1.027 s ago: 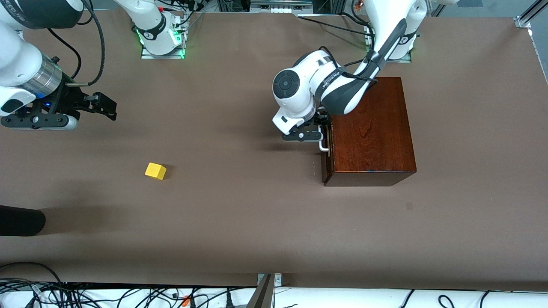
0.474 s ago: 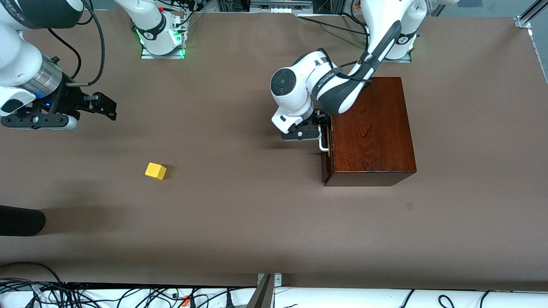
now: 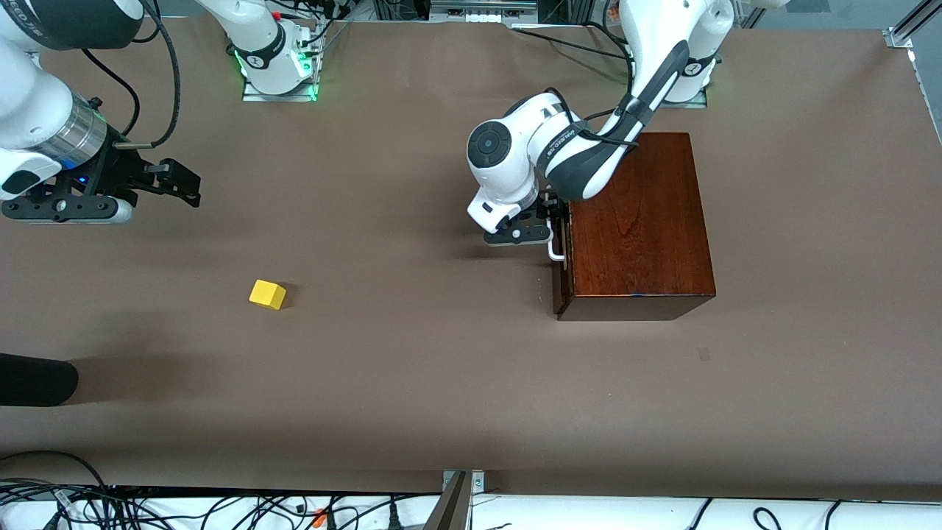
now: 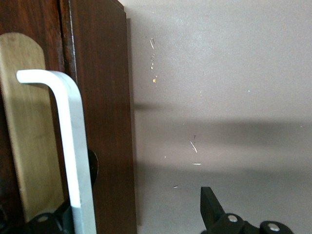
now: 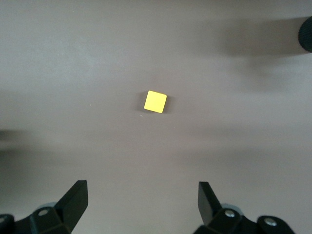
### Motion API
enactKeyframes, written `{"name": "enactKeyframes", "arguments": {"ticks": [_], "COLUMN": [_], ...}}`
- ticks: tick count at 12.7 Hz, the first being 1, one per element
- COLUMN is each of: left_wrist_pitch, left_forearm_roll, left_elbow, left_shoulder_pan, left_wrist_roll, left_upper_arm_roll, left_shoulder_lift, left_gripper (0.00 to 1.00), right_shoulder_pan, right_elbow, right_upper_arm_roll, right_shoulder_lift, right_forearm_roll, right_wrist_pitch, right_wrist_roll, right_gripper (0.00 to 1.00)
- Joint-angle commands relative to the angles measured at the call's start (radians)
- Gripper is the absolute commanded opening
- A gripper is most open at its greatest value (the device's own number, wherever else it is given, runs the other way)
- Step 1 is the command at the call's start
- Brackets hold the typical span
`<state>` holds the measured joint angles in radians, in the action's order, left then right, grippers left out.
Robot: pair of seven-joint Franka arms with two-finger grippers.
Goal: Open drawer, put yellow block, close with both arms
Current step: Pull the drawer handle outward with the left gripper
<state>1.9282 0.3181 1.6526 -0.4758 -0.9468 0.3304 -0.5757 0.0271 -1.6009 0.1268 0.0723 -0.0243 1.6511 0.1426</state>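
The dark reddish-brown wooden box (image 3: pixel 640 221) stands toward the left arm's end of the table. Its drawer (image 3: pixel 561 283) looks shut, with the white handle (image 3: pixel 556 254) on its front. My left gripper (image 3: pixel 546 219) is at the handle. In the left wrist view the handle (image 4: pixel 73 146) runs between its open fingers (image 4: pixel 210 204), which do not clamp it; the gripper (image 4: pixel 131 212) straddles the handle. The yellow block (image 3: pixel 267 294) lies on the table toward the right arm's end. My right gripper (image 3: pixel 176 184) hangs open and empty above the table, the block (image 5: pixel 155 102) ahead of its gripper (image 5: pixel 142 195).
A black rounded object (image 3: pixel 37 379) juts in at the right arm's end, nearer the front camera than the block; it also shows in the right wrist view (image 5: pixel 306 34). Cables (image 3: pixel 221 508) lie along the near edge. The brown mat (image 3: pixel 412 353) is bare between block and box.
The left arm's wrist has shifted slightly by the handle, a little downward. The drawer, the block and the right arm have not moved.
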Motion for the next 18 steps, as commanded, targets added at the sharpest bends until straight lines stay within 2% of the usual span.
{"name": "enactKeyframes", "arguments": {"ticks": [1,4,11,18], "left_wrist_pitch": [0.035,0.075,0.234,0.265], "left_forearm_roll": [0.016,-0.005,-0.189,-0.206], "left_elbow": [-0.010,-0.016,-0.022,-0.022], "left_shoulder_pan": [-0.010,-0.012,-0.012,-0.041], "left_wrist_roll": [-0.029,-0.050,-0.101,-0.115], "left_upper_arm_roll": [0.004,0.013,0.013,0.013], "left_shoulder_lift": [-0.007,-0.004,-0.003,-0.009], "left_gripper": [1.00,1.00,1.00,1.00], "right_shoulder_pan": [-0.010,-0.010,-0.012,-0.012], "right_elbow": [0.024,0.024,0.022,0.022], "right_upper_arm_roll": [0.005,0.005,0.005,0.004], "right_shoulder_lift": [0.012,0.011,0.011,0.012], "right_forearm_roll": [0.017,0.018,0.018,0.017], "right_wrist_pitch": [-0.005,-0.005,-0.005,-0.005], "right_wrist_roll": [-0.001,-0.001,-0.003,-0.003], "right_gripper": [1.00,1.00,1.00,1.00]}}
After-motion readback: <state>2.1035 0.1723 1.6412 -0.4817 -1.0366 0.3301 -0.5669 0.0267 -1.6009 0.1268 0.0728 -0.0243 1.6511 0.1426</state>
